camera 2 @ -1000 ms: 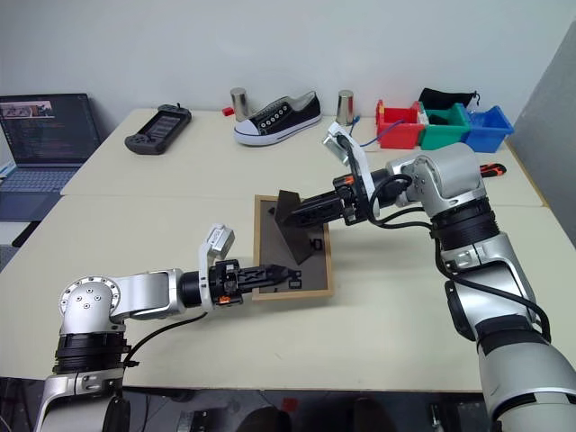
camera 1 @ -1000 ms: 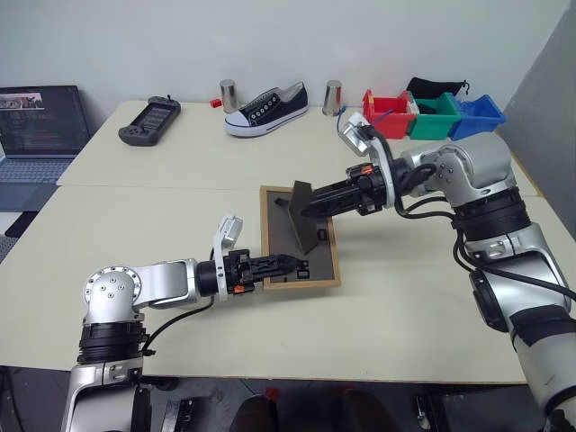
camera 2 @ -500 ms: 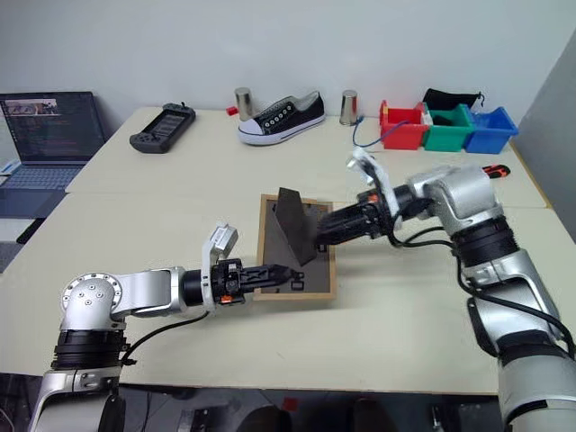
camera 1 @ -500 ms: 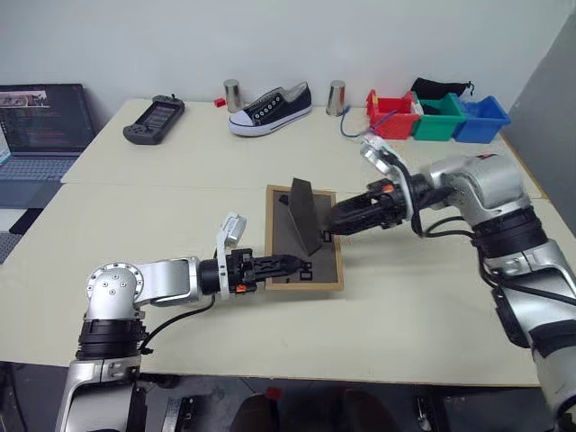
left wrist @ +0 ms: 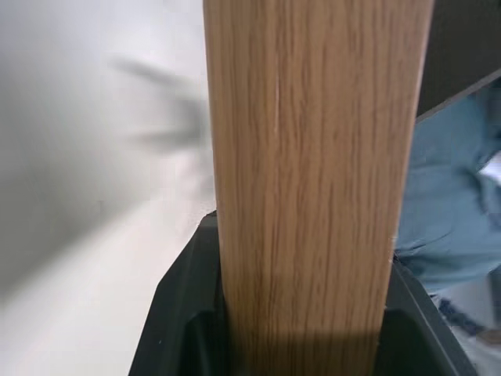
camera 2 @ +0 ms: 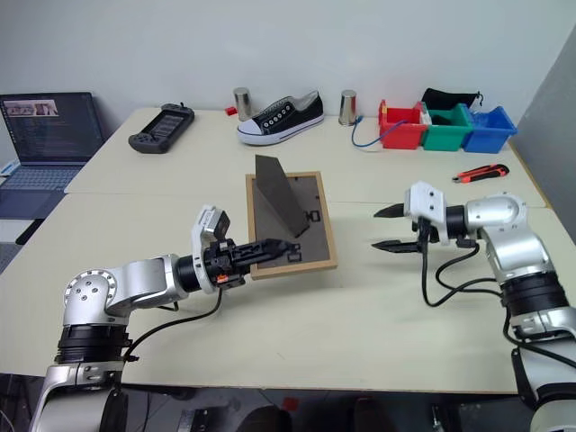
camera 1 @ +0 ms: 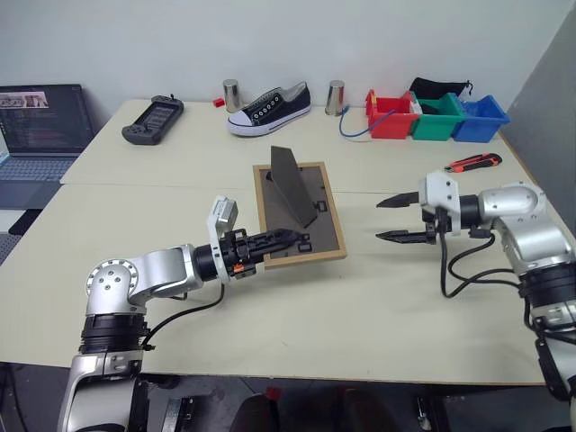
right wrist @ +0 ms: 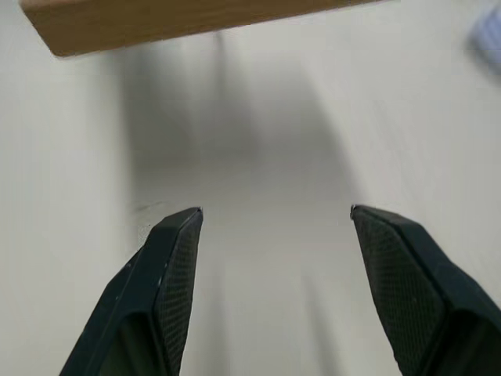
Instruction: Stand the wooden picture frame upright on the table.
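- Frame (camera 1: 298,211) mid-table (camera 1: 360,297), back face up, stand flap raised, left edge clamped by left gripper (camera 1: 290,238) for tilting upright.
- Right gripper (camera 1: 387,219) spread wide, empty, well apart from frame's right edge.

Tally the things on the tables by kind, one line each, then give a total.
Wooden picture frame: 1
Sneaker: 1
Metal cups: 2
Storage bins, red, green, blue: 3
Handheld game console: 1
Utility knife: 1
Laptop: 1
Small red block: 1
Blue cable: 1
Black pouch: 1
Total: at least 13
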`<state>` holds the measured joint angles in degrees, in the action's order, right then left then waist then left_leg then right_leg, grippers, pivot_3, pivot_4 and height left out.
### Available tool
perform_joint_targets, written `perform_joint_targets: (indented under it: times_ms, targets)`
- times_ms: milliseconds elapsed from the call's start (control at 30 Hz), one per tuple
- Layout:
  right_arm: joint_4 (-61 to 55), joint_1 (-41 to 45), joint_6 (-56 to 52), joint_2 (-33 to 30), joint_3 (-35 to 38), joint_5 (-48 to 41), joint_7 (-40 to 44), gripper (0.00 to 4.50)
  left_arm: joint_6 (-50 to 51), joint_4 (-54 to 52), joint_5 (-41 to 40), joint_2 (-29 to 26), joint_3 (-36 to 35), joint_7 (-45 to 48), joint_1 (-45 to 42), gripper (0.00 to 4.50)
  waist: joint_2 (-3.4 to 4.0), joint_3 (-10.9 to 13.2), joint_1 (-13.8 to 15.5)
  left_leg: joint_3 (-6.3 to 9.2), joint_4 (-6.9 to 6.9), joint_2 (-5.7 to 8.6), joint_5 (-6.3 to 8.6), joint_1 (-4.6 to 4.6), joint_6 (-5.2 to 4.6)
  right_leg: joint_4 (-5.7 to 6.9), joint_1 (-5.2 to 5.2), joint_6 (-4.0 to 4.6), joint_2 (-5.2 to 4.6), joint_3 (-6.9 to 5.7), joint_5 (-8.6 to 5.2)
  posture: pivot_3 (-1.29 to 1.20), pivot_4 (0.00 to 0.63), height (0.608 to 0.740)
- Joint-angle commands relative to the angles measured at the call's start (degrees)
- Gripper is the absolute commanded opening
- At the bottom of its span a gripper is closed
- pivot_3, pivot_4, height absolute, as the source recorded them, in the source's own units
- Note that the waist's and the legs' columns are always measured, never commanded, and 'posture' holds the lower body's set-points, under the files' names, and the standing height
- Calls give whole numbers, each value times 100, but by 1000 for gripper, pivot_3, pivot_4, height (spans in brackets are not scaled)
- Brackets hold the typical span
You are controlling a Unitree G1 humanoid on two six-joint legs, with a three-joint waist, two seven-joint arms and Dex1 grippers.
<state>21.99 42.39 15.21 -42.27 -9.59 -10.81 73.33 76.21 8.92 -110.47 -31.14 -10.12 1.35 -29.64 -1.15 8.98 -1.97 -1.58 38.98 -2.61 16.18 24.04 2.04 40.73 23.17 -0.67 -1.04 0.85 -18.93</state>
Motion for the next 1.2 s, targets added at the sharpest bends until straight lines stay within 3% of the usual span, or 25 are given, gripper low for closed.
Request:
perform_joint_targets:
  times_ms: [33,167,333,500,1000,1200]
  targets:
    - [782,-132,4014,213,379,551,-477,3194,65,25,-253,286,-374,-27,-157,1296,0,0,3,2,1,-1,0,-1,0,-2,-3,0,0,-3,0,0,150,740]
    - [1867,267,6159,723,387,896,-1108,3194,1,-221,-253,799,-533,-214,-24,1296,0,0,-16,0,1,-2,0,-6,1,-4,-8,0,-1,-2,0,0,150,740]
    - [2729,800,7565,1189,425,1470,-1789,3194,-253,-838,-253,1393,-710,-577,427,1296,0,0,-76,-2,0,-5,-1,-14,2,1,-10,0,-1,-1,0,0,150,740]
    - [2869,1078,7729,1353,422,1956,-2399,3194,-530,-1316,-253,1684,-770,-925,809,1296,1,-1,-113,4,-3,-9,-1,-23,2,-1,-23,0,1,-6,0,0,150,740]
    - [2264,1166,7729,886,-205,2777,-3963,3194,-712,-1586,-253,1819,-701,-1160,1028,1296,1,0,12,12,-12,-5,-1,-79,2,-52,-106,0,0,-15,0,0,150,740]
    - [2237,1231,7729,790,-380,3243,-4473,2060,-624,-1528,-253,1733,-629,-1088,1030,1296,1,0,14,12,-13,-5,-1,-79,2,-56,-109,0,0,-16,0,0,150,740]
